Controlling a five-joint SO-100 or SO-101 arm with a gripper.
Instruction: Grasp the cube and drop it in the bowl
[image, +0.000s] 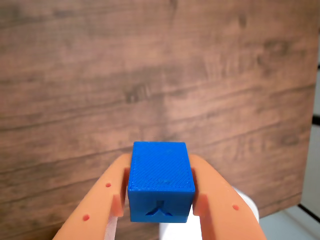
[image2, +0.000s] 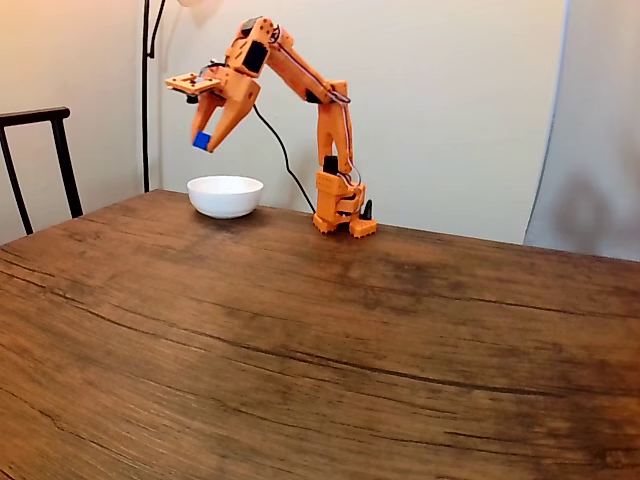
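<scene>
My tool (image2: 203, 141) pinches the one cube (image2: 202, 141) high above the one bowl's (image2: 225, 196) left rim, near the desk's (image2: 330, 340) far edge.

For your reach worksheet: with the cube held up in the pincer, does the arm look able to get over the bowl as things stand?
Probably yes. The pincer holds the cube above the bowl's left side, with open air between them.
</scene>
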